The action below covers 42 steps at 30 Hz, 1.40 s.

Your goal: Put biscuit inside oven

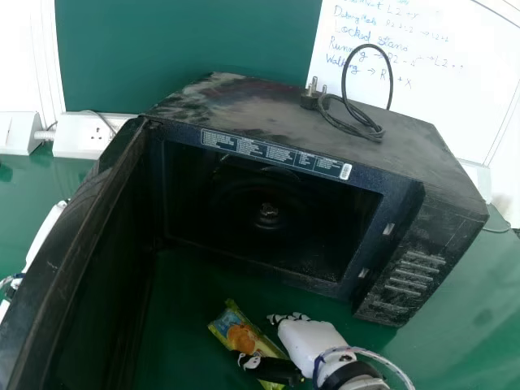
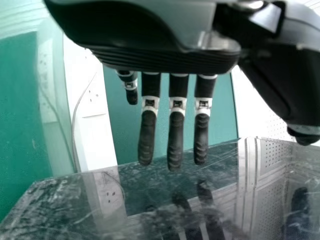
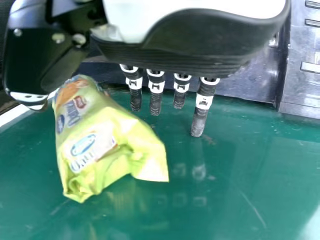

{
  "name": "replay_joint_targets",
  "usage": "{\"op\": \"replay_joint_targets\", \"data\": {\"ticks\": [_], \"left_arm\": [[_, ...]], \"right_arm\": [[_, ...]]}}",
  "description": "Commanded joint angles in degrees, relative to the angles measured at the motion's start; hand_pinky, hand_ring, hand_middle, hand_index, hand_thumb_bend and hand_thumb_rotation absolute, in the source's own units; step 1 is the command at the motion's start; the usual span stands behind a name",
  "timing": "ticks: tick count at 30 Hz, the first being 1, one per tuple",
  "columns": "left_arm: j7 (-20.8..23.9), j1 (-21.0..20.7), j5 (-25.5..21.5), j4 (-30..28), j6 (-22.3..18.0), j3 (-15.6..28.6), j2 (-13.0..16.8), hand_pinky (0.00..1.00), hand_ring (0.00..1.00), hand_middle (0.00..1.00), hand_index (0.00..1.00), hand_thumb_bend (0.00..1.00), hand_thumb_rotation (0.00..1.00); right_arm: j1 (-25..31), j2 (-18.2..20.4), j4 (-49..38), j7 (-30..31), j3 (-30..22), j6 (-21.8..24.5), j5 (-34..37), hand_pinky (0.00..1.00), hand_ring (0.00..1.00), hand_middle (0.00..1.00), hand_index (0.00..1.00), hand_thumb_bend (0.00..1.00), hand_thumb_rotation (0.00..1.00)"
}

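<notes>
Head view: I'm seeing one oven (image 1: 284,122) gaping, room between its edges; one biscuit packet (image 1: 236,325) lying before oven, right hand (image 1: 313,341) resting alongside, fingers straight; left hand (image 1: 45,231) hanging outside oven's door (image 1: 106,252), fingers partly bent.

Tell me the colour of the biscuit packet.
The biscuit packet is mostly yellow-green, with some orange; the right wrist view shows it best.

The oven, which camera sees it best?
The head view: there the oven shows its top, inside and open door. The right wrist view shows part of its front; the left wrist view, probably the door's outside.
</notes>
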Motion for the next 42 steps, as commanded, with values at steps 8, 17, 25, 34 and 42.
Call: {"op": "replay_joint_targets", "data": {"ticks": [8,17,25,34,42], "left_arm": [[0.07,0.89,-0.14,-1.32,0.85,-0.23,-0.3,0.32,0.38,0.42,0.48,0.51,0.06],[0.29,1.12,-0.44,-2.82,1.87,-0.35,-0.7,0.31,0.38,0.41,0.48,0.51,0.06],[-0.55,0.94,-1.01,-2.46,1.78,-0.15,-0.76,0.31,0.39,0.41,0.48,0.51,0.06],[0.34,1.26,-0.44,-3.55,2.87,-0.23,-0.84,0.31,0.39,0.41,0.48,0.51,0.06],[0.69,1.31,0.08,-4.47,3.04,-0.45,-0.85,0.3,0.37,0.41,0.48,0.51,0.06]], "right_arm": [[2.75,2.75,0.93,-0.9,-0.03,-1.75,-2.23,0.77,0.91,0.97,0.97,0.86,0.52],[5.08,6.05,4.18,-4.18,2.97,-4.28,-7.68,0.76,0.91,0.97,0.97,0.87,0.53],[5.4,6.97,6.86,-4.4,3.46,-5.25,-9.99,0.79,0.91,0.95,0.96,0.88,0.53],[4.49,7.92,8.94,-2.78,4.42,-6.51,-13.03,0.81,0.92,0.94,0.94,0.89,0.51],[3.56,9.11,10.46,-0.87,4.15,-6.42,-14.8,0.82,0.93,0.96,0.95,0.92,0.42]]}}
